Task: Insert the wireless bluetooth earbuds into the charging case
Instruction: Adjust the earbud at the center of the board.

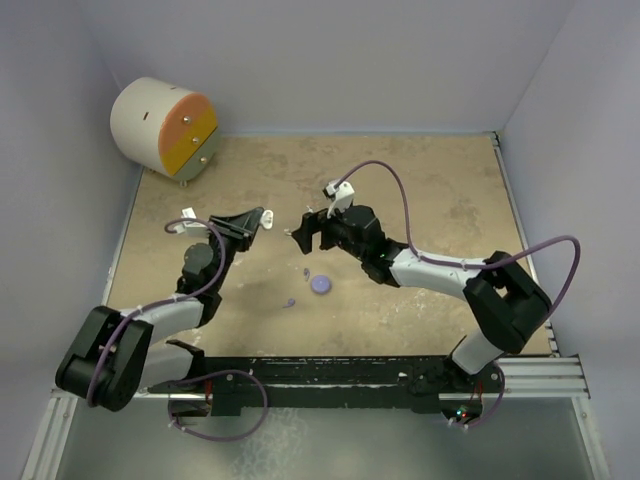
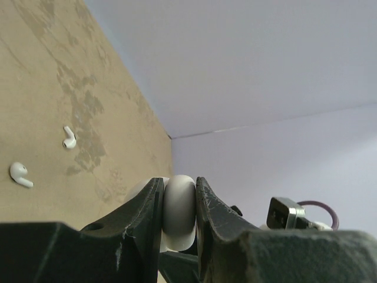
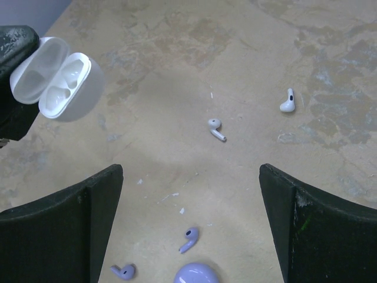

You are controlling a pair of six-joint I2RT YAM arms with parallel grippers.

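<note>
My left gripper [image 1: 258, 220] is shut on the open white charging case [image 1: 268, 215] and holds it above the table. The case is seen edge-on between the fingers in the left wrist view [image 2: 179, 209], and its two empty sockets show in the right wrist view [image 3: 56, 82]. Two whitish earbuds [image 3: 216, 128] [image 3: 287, 102] lie on the table; they also show in the left wrist view [image 2: 69, 137] [image 2: 20, 175]. Two lilac earbuds [image 3: 189, 238] [image 3: 123, 271] lie beside the closed lilac case [image 3: 196, 275]. My right gripper [image 3: 191, 174] is open and empty, above the table between the whitish and lilac earbuds.
A round white drum with an orange and yellow face [image 1: 165, 128] stands at the back left corner. Pale walls enclose the tan tabletop [image 1: 450, 200] on three sides. The lilac case [image 1: 321, 284] lies near the table's middle, in front of both grippers.
</note>
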